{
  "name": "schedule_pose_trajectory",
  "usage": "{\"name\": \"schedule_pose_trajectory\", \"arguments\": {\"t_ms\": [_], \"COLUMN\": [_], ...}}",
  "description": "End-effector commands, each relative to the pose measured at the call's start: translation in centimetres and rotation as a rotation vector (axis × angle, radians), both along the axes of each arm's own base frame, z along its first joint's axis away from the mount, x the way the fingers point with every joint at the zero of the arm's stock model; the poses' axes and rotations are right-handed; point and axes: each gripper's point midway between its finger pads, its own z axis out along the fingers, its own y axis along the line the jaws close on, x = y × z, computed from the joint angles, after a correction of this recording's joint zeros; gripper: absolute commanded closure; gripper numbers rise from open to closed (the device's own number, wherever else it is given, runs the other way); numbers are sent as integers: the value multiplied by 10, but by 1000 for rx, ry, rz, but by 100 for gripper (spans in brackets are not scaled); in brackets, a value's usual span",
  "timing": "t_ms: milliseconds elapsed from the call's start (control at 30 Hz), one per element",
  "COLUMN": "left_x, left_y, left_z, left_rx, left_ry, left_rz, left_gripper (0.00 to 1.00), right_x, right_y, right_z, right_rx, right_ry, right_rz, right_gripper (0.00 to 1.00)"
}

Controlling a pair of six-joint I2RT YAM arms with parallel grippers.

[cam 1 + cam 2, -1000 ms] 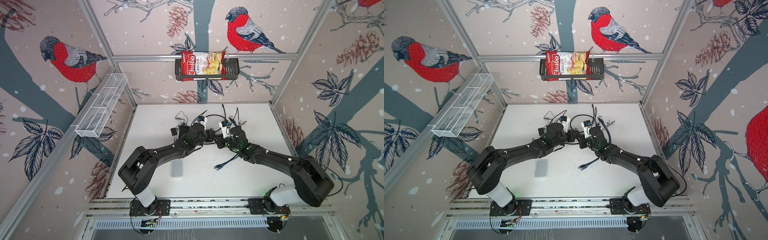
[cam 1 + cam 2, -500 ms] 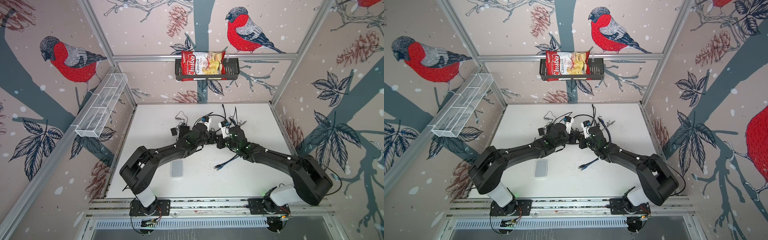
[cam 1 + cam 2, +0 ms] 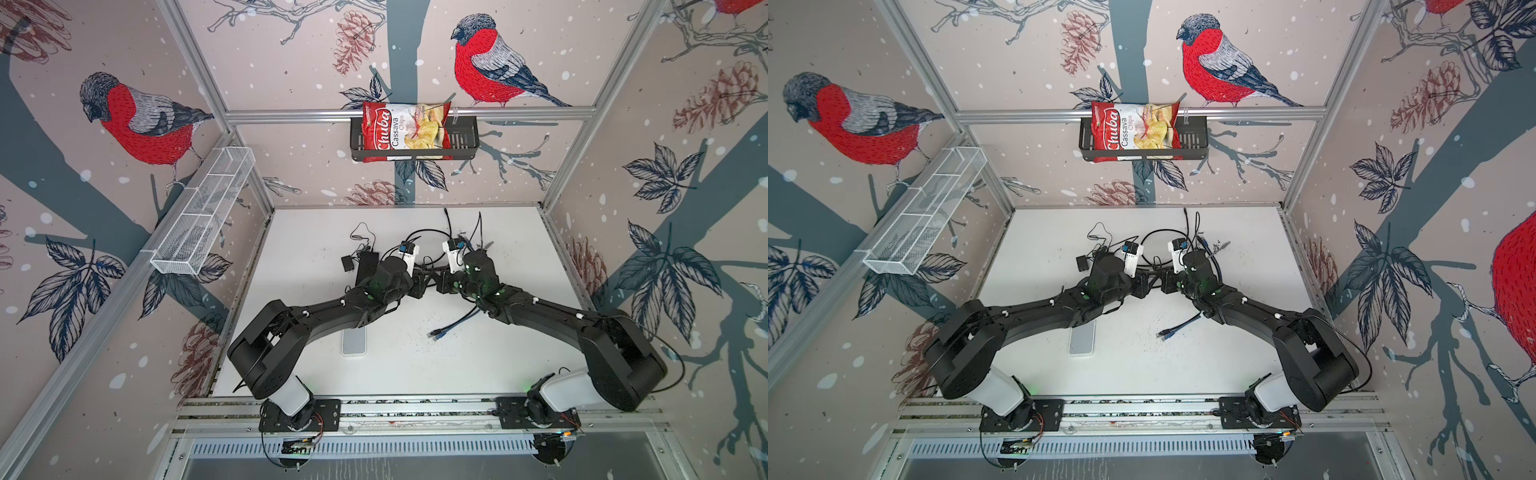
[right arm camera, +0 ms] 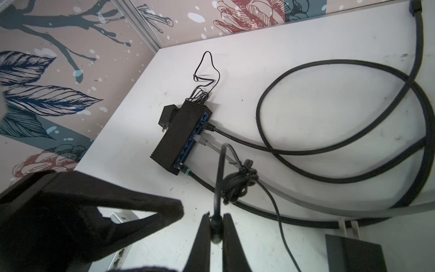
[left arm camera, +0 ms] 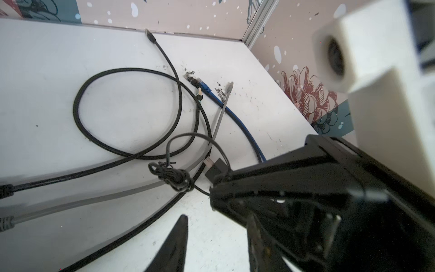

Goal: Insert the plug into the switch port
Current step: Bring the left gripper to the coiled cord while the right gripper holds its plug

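My right gripper (image 4: pixel 216 217) is shut on the small round plug (image 4: pixel 216 227) of a thin black cable, whose knotted bundle (image 4: pixel 237 186) hangs just beyond the fingertips. The black switch (image 4: pixel 181 136), with its blue port face, lies further off on the white table, with three cables in it. It shows in both top views (image 3: pixel 368 266) (image 3: pixel 1100 257). My left gripper (image 5: pixel 216 219) is open with only bare table between its fingers. It stands tip to tip with the right gripper (image 3: pixel 437 282) at mid-table. A white box with a row of ports (image 4: pixel 118 253) lies under the left arm (image 3: pixel 354 338).
A thick black cable loop (image 5: pixel 127 110), a blue cable (image 5: pixel 235 117) and a grey one (image 5: pixel 221 113) lie across the back of the table. A black power adapter (image 4: pixel 353 252) sits close by. Another blue cable end (image 3: pixel 453 324) lies front right. Wall baskets hang above.
My left gripper has opened. The right gripper has tightened on the plug. The left wrist has shifted slightly toward the front, the right one slightly toward the back wall.
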Motion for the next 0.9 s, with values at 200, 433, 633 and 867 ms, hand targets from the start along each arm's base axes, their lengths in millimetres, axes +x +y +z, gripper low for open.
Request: {"name": "schedule_pose_trajectory", "arguments": {"t_ms": [200, 433, 633, 867], "left_x": [-30, -50, -50, -50], "left_y": [20, 6, -5, -19], "left_z": [33, 18, 8, 4], "left_rx": [-50, 30, 28, 54], "left_ry": [-338, -466, -522, -589], "left_rz": [-63, -136, -140, -134], "left_gripper": [63, 70, 72, 80], "right_x": [-2, -10, -17, -25], "right_y": [5, 6, 6, 5], "right_z": [19, 22, 25, 24], "right_rx": [94, 116, 123, 117], "right_ry": [9, 19, 17, 8], "right_rz": [49, 73, 88, 97], "right_gripper": [98, 97, 96, 96]}}
